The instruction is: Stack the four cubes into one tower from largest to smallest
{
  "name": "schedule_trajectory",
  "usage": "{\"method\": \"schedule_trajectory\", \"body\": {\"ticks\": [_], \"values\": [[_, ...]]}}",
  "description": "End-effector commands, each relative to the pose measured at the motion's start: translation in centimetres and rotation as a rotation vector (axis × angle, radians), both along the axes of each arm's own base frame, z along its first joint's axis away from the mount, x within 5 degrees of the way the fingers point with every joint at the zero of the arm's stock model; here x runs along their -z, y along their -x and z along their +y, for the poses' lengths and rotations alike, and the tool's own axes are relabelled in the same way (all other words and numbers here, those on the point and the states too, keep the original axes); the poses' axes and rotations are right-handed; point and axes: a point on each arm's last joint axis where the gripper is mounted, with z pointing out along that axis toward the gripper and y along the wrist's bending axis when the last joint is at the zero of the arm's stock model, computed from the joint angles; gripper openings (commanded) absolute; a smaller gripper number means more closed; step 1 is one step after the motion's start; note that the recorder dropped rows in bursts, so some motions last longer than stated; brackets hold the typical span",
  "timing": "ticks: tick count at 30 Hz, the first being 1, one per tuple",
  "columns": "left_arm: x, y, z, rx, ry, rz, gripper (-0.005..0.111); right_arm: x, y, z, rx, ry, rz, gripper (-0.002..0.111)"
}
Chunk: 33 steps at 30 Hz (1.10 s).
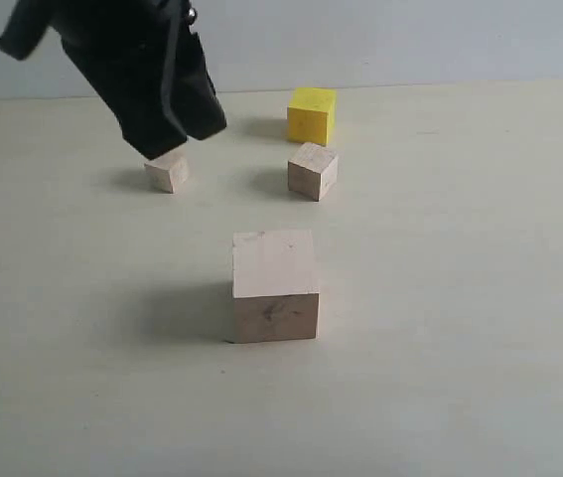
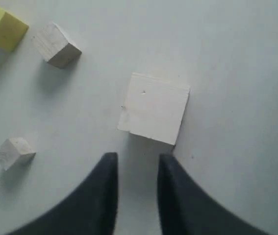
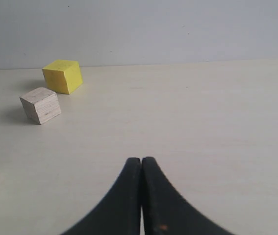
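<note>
A pale cream tabletop [image 1: 480,378] with faint lengthwise streaks fills most of every view, matte and smooth. Behind it rises a plain, light grey-blue wall [image 1: 410,40], which meets the table's far edge in a straight line. The light is soft and diffuse, and weak, blurred shadows fall leftward in the exterior view.

Large cube [image 1: 274,286] alone at table [image 1: 480,298] front, free room all round. Medium cube [image 1: 312,170] near yellow cube [image 1: 311,114], narrow gap between. Left claw [image 1: 184,139] hangs high above the table, well clear of tiny cube [image 1: 167,172]. Table's right half open.
</note>
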Motion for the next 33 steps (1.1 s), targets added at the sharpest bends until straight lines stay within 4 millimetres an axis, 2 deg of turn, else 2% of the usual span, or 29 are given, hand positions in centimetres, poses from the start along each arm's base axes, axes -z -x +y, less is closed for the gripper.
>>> {"method": "schedule_trajectory", "body": {"ticks": [1, 11, 16, 28, 33], "values": [[-1.2, 1.1, 1.5, -0.031, 0.027, -0.011, 0.000, 0.0, 0.0, 0.0, -0.002, -0.002, -0.017, 0.000], [-0.7, 2.2, 7.5, -0.231, 0.192, -0.036, 0.000, 0.0, 0.0, 0.0, -0.002, -0.002, -0.017, 0.000], [-0.5, 3.9, 10.3, -0.307, 0.276, -0.132, 0.000, 0.0, 0.0, 0.0, -0.002, -0.002, -0.017, 0.000], [0.3, 9.3, 13.6, -0.331, 0.442, -0.304, 0.000, 0.0, 0.0, 0.0, -0.002, -0.002, -0.017, 0.000], [1.3, 11.2, 14.7, -0.338, 0.497, -0.355, 0.000, 0.0, 0.0, 0.0, -0.002, -0.002, -0.017, 0.000]]}}
